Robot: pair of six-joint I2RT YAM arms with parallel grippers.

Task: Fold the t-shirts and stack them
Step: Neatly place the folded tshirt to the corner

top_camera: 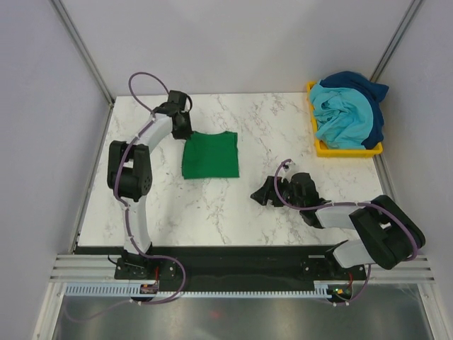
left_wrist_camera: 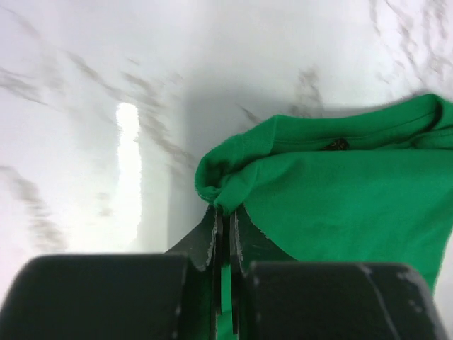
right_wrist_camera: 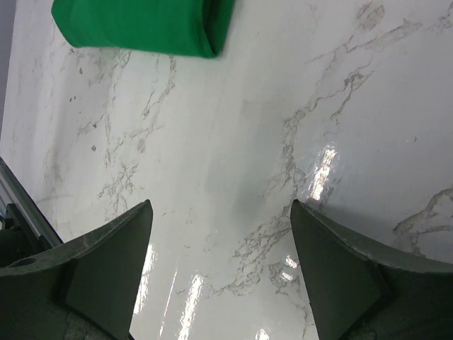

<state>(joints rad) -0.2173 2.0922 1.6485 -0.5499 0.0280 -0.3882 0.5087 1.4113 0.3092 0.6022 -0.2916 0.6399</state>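
A bright green t-shirt (top_camera: 210,155), folded into a rectangle, lies on the marble table left of centre. My left gripper (top_camera: 183,129) is at its far left corner, shut on a pinch of the green cloth; in the left wrist view the green t-shirt (left_wrist_camera: 340,198) bunches right at the left gripper (left_wrist_camera: 226,212). My right gripper (top_camera: 263,193) rests low over bare table to the shirt's right, open with nothing between its fingers (right_wrist_camera: 106,262); an edge of the green t-shirt (right_wrist_camera: 141,25) shows ahead of it. A light turquoise t-shirt (top_camera: 343,115) and a dark blue t-shirt (top_camera: 364,88) lie heaped in a bin.
A yellow plastic bin (top_camera: 347,150) stands at the table's far right corner, holding the two crumpled shirts. Grey walls with metal posts close in the table on three sides. The table's left edge (top_camera: 90,191) runs near the left arm.
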